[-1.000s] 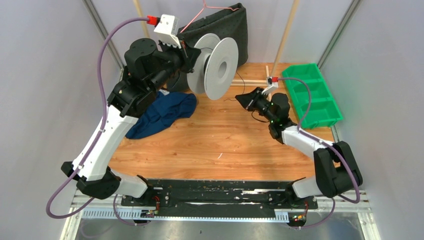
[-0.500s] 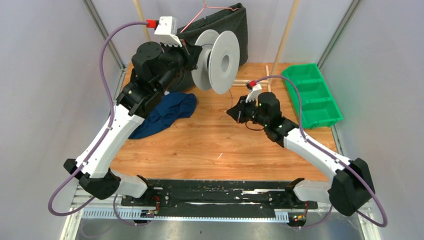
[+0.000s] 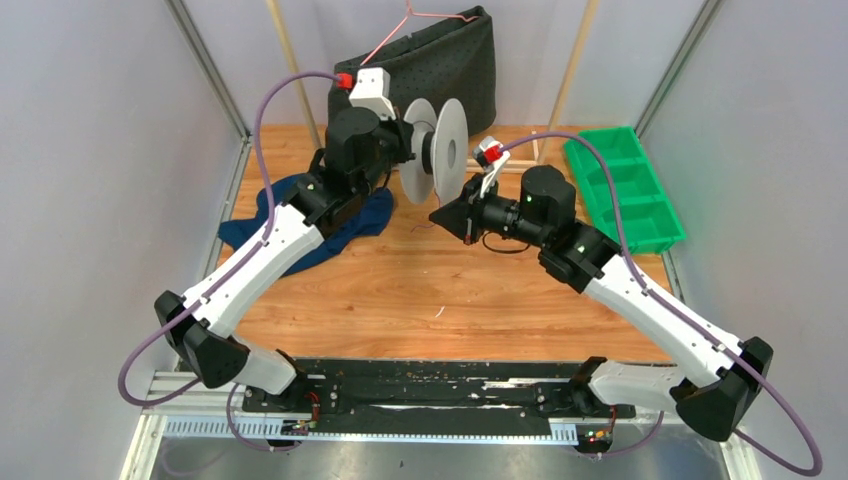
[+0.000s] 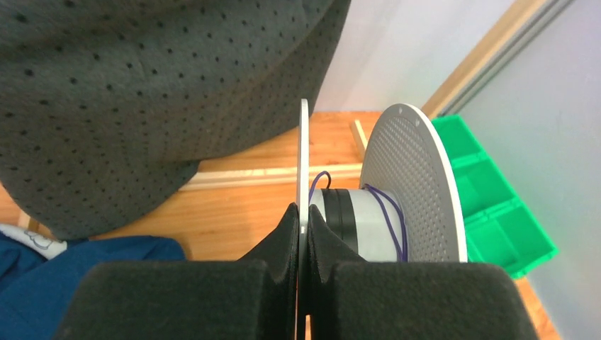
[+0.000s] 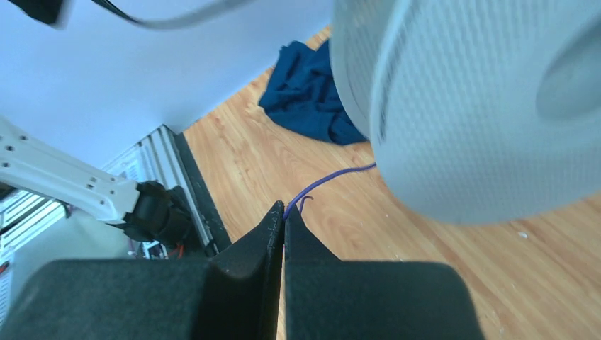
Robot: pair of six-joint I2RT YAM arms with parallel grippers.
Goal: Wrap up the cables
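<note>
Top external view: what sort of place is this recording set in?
Probably a robot test cell: wooden tabletop walled by white panels, left arm and right arm bolted to one rail, green compartment bin.

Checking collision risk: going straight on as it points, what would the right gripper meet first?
Likely the left arm, ahead of the right gripper pinching the cable; the spool sits to one side. Depth is unclear: the left wall might come first.

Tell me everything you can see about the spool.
The spool is grey-white plastic: two round discs with dotted faces joined by a pale hub with a dark band. It hangs above the table, axle level. The left gripper is shut on one disc's rim. A few turns of thin purple-looking cable sit on the hub, and the strand runs to the shut right gripper.
</note>
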